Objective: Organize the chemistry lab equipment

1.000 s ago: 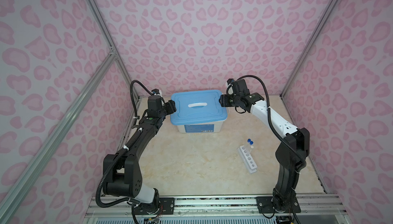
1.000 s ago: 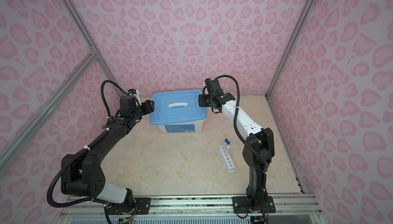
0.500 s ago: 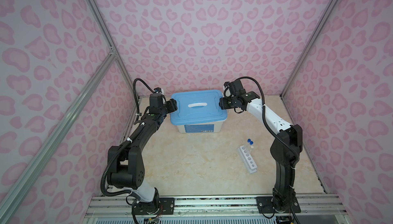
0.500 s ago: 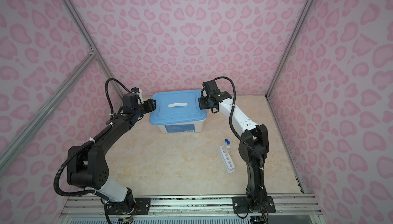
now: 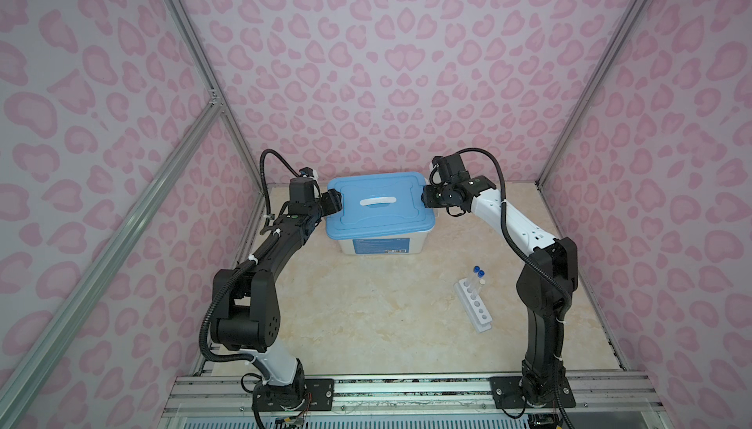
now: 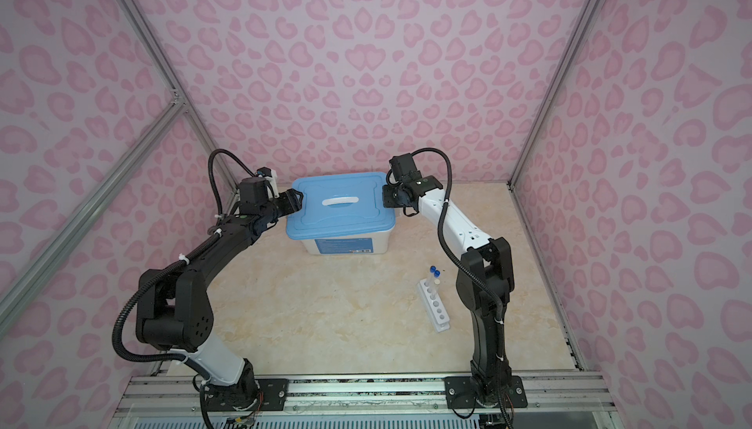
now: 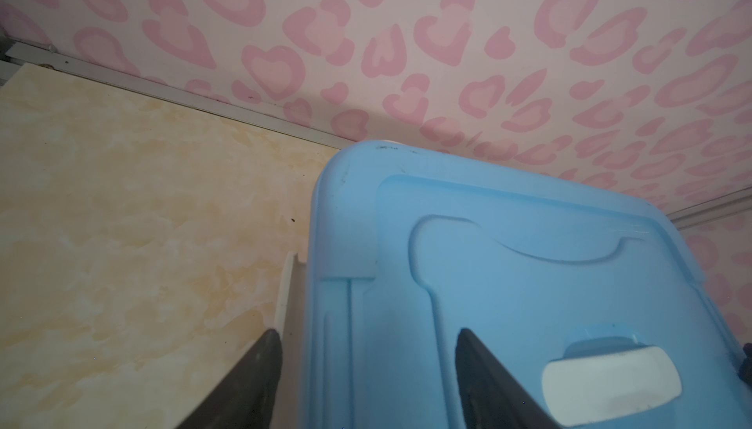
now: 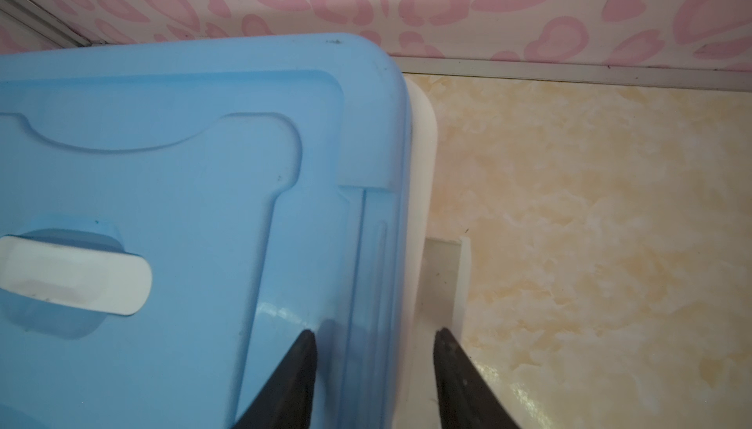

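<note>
Drawn in onto the blue lid [image 5: 366,223] since a second ago: left gripper [image 7: 366,331], now over the lid's left rim. Shows its jaws wide apart astride that rim, clenching nothing. Shows right gripper [image 8: 372,331] with narrower jaws astride the lid's right rim, beside a white latch [image 8: 462,284]; cannot tell whether pinching. Places the bin [image 5: 382,246] mid back edge of the worktop [image 5: 366,305]. Places the white rack [image 5: 474,305], holding two blue-capped tubes [image 5: 478,273], right of centre on the worktop, well apart from both grippers.
</note>
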{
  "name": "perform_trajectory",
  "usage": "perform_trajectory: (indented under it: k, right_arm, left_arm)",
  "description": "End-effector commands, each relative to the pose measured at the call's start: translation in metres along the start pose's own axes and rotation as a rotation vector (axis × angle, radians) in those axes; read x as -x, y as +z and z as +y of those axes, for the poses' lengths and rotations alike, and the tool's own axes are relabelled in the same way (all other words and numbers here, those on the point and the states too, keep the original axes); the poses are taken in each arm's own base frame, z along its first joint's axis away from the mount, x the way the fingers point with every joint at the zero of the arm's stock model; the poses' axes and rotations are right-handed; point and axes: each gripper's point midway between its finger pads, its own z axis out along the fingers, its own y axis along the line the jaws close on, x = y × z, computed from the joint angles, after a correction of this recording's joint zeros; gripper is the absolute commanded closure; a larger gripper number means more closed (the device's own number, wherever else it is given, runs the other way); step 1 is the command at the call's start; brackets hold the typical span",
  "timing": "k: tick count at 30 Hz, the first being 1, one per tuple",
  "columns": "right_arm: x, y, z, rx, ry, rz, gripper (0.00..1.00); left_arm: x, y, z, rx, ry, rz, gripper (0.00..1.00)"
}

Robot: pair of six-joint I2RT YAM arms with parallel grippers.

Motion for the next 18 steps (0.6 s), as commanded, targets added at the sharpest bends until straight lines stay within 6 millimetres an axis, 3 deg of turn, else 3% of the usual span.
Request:
perform_trajectory:
  k: [1,18]
  right_arm:
    - [-0.015,0.010,-0.009,-0.035,0.035,0.045,0.54]
    - [-0.029,0.010,-0.013,-0.029,0.154,0.034,0.65]
  left_arm:
    - [0.009,0.002,-0.005,-0.023,0.020,-0.028,0.30]
    - [0.018,0.019,-0.011,-0.050,0.023,-0.028,0.30]
